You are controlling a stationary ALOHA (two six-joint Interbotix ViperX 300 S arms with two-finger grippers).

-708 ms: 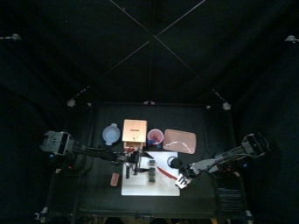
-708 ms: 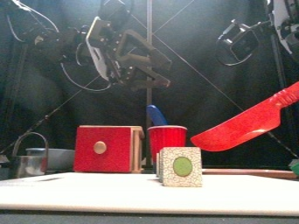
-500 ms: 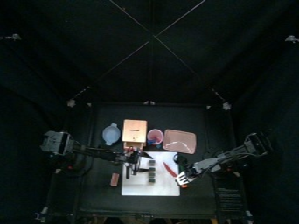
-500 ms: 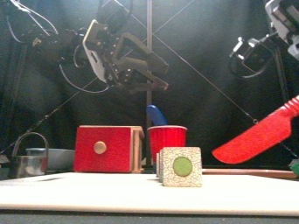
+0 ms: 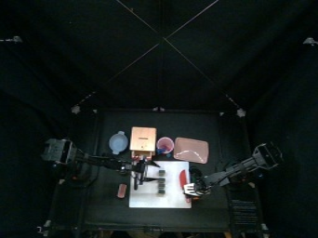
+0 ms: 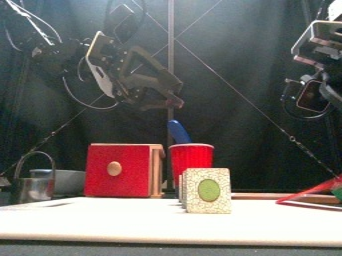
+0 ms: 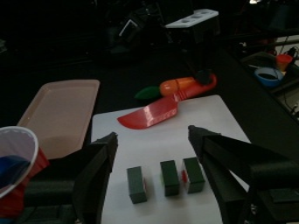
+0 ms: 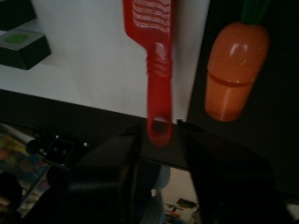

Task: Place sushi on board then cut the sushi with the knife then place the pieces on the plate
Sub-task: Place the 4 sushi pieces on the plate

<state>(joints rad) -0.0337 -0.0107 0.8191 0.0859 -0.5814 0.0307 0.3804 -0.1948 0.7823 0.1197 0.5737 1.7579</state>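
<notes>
A: What is the right claw (image 8: 156, 134) doing?

B: It is wide, open around the handle end of the red knife (image 8: 153, 35). The blade lies down on the white board (image 8: 87, 61), and the handle runs off the board's right edge, a little raised toward the claw.

A: Is there anything next to it?

B: A toy carrot (image 8: 233, 66) lies on the black desk (image 5: 97, 206), just beside the handle and off the board.

A: And the left claw (image 7: 152, 137)?

B: It is wide and holds nothing. The front view shows it hanging high over the board's left part.

A: Where is the sushi (image 7: 170, 176)?

B: It is on the board, under the left claw. The left wrist view shows three dark green pieces in a row with narrow gaps between them. From the front, the near piece shows a speckled white face with a green centre. The knife blade lies near the pieces but does not touch them.

A: And the plate?

B: The pink tray (image 7: 52, 109) sits behind the board's right part, with nothing on it that I can see.

A: What else is at the back?

B: The red cup (image 6: 191, 160) stands behind the sushi with a blue knife (image 6: 178, 132) in it. The wooden box (image 6: 124, 170) with the red front is just left of the cup. The blue-grey bowl (image 5: 118, 142) is further left. The metal cutter (image 6: 38, 184) stands at the far left in the front view.
</notes>
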